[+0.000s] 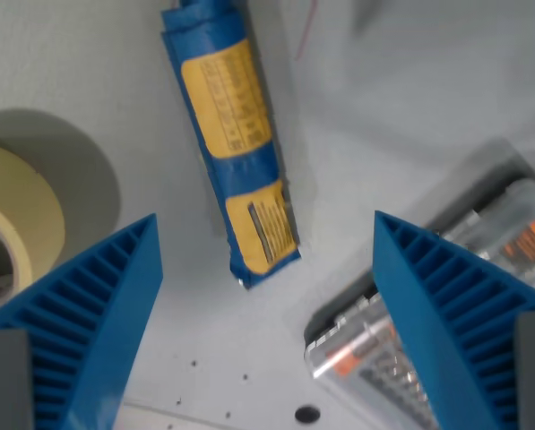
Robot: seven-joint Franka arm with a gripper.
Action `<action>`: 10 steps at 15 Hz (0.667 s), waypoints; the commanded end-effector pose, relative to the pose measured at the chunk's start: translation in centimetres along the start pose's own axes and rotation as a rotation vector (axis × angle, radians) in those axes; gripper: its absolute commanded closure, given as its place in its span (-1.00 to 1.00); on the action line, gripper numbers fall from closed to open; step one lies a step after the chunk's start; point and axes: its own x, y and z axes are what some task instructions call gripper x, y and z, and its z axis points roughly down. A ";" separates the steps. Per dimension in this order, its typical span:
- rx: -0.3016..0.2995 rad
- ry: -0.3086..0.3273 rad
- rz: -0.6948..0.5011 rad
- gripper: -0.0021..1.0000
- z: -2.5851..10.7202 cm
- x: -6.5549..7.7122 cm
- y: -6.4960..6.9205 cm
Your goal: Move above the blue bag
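The blue bag (pixel 234 143) is seen lying flat on the pale bench (pixel 410 98), long and narrow, running from the top edge of the wrist view down toward the middle, slightly slanted. Two yellow labels are carried on it, a large one (pixel 228 96) higher up and a smaller one (pixel 269 227) near its lower end. The pincer (pixel 267 260) is spread wide, nothing pinched; its blue ribbed fingers (pixel 97 305) are seen at the wrist view's lower left and lower right, with the bag's lower end lying between them and untouched. A roll of cream tape (pixel 21 219) is seen at the wrist view's left, apart from the bag. At the wrist view's right a clear plastic case (pixel 388 345) with orange marks is partly hidden behind the finger; its contents are blurred, possibly metal bits. A thin red line (pixel 306 31) is seen on the bench near the top.
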 end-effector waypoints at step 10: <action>-0.071 0.069 -0.196 -1.00 4.0 0.5 -1.5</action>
